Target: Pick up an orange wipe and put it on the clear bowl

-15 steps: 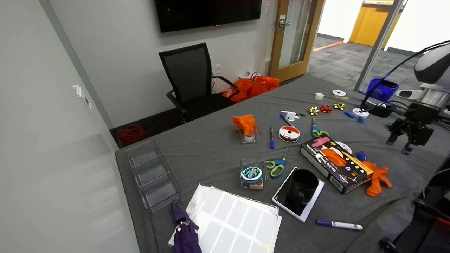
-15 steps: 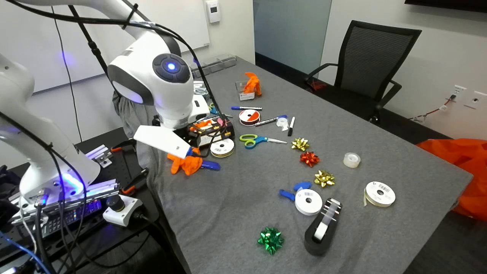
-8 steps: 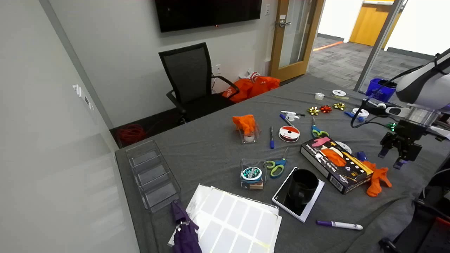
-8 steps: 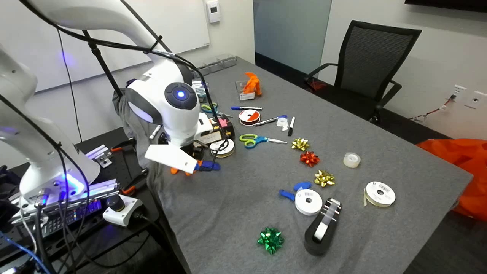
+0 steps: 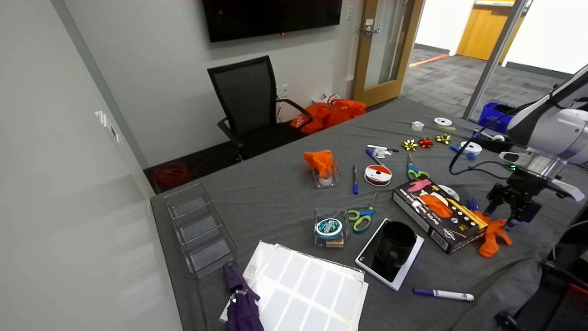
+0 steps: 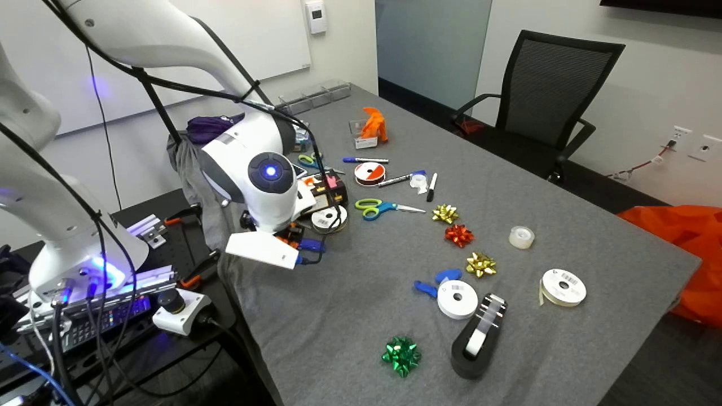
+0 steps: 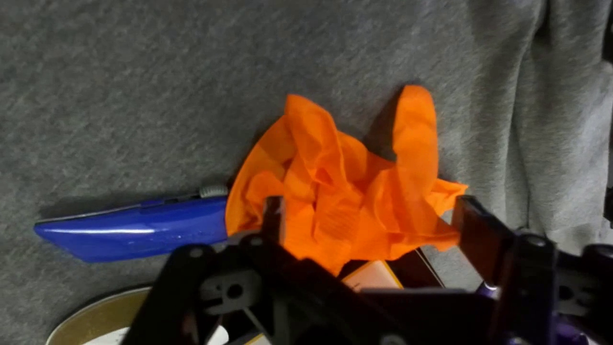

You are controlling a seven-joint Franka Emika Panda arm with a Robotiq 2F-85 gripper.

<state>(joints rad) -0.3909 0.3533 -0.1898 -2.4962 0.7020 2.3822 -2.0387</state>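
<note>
A crumpled orange wipe (image 5: 492,239) lies on the grey table, touching the end of the black box. In the wrist view, the wipe (image 7: 335,191) is spread below and between my fingers. My gripper (image 5: 500,218) is open just above the wipe; its fingers also show in the wrist view (image 7: 368,207), one over each side. It is mostly hidden behind the arm in an exterior view. No round clear bowl shows. A small clear container (image 5: 336,177) holds another orange wipe (image 5: 320,161); it also shows in an exterior view (image 6: 355,132).
The black box (image 5: 427,220) and a blue cutter (image 7: 139,230) lie beside the wipe. A black mug (image 5: 396,243) stands on a white-and-black slab nearby. Another clear container (image 5: 345,221) holds teal tape. A long clear compartment tray (image 5: 200,227) is farther off. Scissors, ribbons and pens are scattered around.
My gripper has moved down and toward the orange wipe, now over it. It stays open. The objects on the table have not moved.
</note>
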